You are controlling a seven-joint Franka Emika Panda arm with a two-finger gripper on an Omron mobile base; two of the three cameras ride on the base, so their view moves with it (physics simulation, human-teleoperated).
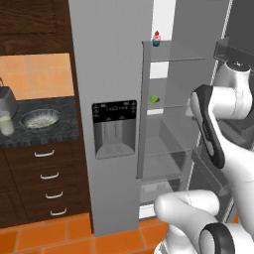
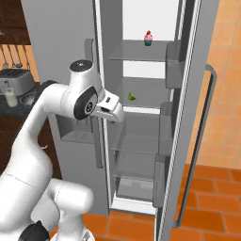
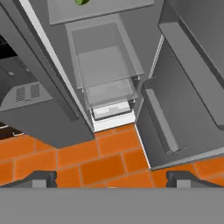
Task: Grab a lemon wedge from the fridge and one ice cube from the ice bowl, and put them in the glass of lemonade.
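The gripper (image 3: 109, 178) hangs just outside the open fridge (image 1: 109, 74), aimed downward at the floor and lower drawers; its fingers (image 3: 41, 178) stand wide apart and hold nothing, presumably ready for a reach. Deeper in, the lemon wedge (image 2: 132, 97) lies on the middle shelf, apart from the hand. The cupcake (image 2: 148, 38) sits one shelf higher. Farthest left, on the counter, the ice bowl (image 1: 39, 118) and the glass of lemonade (image 1: 6, 123) wait side by side.

Yellow-green lemon wedge (image 2: 132, 97), grey fridge (image 1: 106, 59), orange floor (image 3: 87, 162)
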